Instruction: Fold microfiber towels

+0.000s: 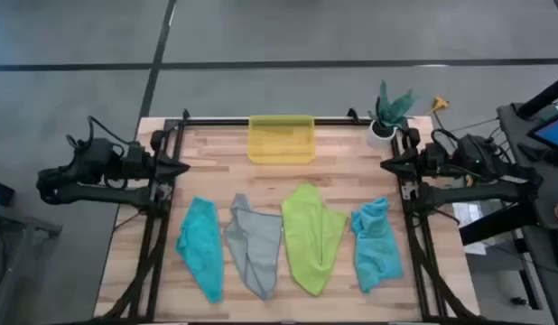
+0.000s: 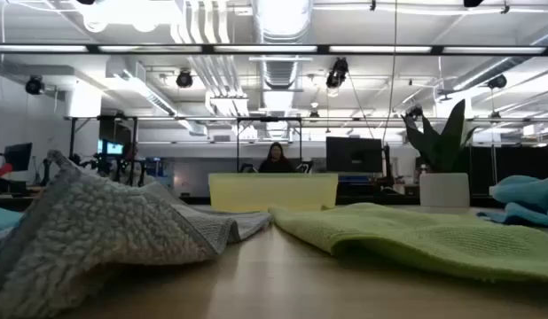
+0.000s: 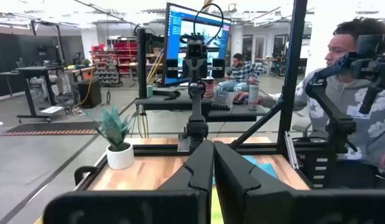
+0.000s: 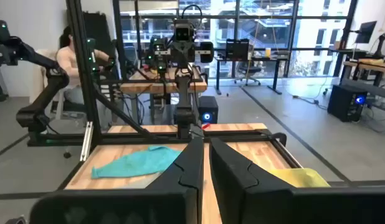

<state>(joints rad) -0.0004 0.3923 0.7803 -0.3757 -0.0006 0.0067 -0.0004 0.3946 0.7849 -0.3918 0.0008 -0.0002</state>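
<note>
Four towels lie crumpled in a row on the near half of the wooden table: a teal one (image 1: 199, 246), a grey one (image 1: 254, 244), a larger lime green one (image 1: 312, 236) and a second teal one (image 1: 376, 242). In the low view the grey towel (image 2: 105, 221) and the green towel (image 2: 416, 235) fill the foreground. My left gripper (image 1: 180, 168) rests shut at the table's left edge, its fingers (image 3: 212, 163) pointing level across the table. At the right edge, my right gripper (image 1: 387, 164) is shut too (image 4: 204, 149). Neither is over a towel.
A yellow translucent bin (image 1: 281, 138) stands at the far edge in the middle. A small potted plant (image 1: 387, 113) stands at the far right corner. Black frame rails run along both sides of the table. People sit in the room beyond.
</note>
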